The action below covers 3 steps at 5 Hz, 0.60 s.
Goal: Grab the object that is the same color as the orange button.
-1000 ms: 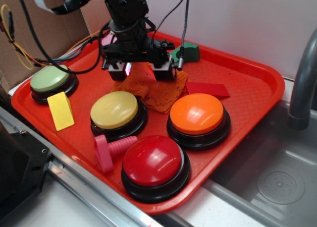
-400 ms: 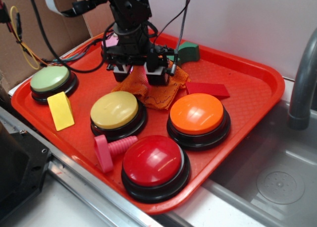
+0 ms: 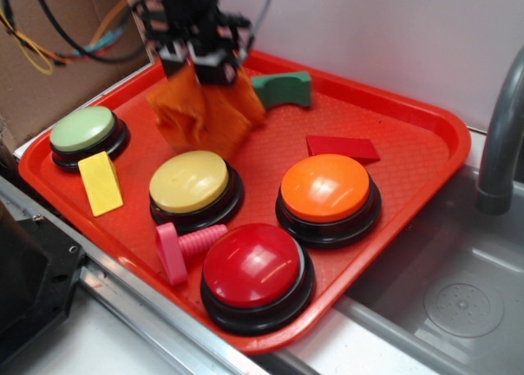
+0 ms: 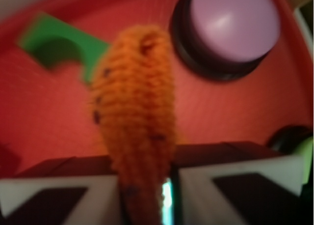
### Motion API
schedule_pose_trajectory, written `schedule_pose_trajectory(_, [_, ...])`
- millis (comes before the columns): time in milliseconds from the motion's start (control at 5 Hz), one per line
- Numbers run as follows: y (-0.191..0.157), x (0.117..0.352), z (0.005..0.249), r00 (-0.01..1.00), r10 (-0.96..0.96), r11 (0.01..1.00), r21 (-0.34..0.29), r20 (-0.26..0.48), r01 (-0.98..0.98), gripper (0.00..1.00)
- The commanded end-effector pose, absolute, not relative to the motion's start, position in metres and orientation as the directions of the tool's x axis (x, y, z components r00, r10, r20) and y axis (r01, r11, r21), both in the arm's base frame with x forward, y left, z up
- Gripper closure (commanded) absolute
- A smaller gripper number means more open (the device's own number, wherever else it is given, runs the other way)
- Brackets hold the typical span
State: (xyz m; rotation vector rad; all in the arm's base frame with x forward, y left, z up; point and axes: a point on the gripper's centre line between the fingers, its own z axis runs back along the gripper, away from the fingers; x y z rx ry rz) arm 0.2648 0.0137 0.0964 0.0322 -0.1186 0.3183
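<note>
The pincer (image 3: pixel 202 64) is clamped on the orange cloth (image 3: pixel 205 113), which hangs bunched below it, down to the red tray (image 3: pixel 409 137). The cloth hangs down to the tray floor behind the yellow button (image 3: pixel 189 181) and to the left of the green block (image 3: pixel 282 88). The orange button (image 3: pixel 326 187) sits to the right of the yellow button. In the wrist view the cloth (image 4: pixel 135 122) is gripped between both fingers (image 4: pixel 230 185), with a purple button (image 4: pixel 234 21) beyond it.
</note>
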Motion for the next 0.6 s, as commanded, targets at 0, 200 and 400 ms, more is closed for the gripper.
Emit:
schedule_pose_trajectory(0, [0.054, 0.241, 0.190, 0.919, 0.248, 0.969, -0.063, 0.306, -0.240, 1.00])
schedule_pose_trajectory(200, [0.059, 0.229, 0.202, 0.897, 0.270, 0.963, -0.102, 0.349, -0.250, 1.00])
schedule_pose_trajectory(400, [0.053, 0.233, 0.186, 0.913, 0.257, 0.965, -0.125, 0.318, -0.228, 1.00])
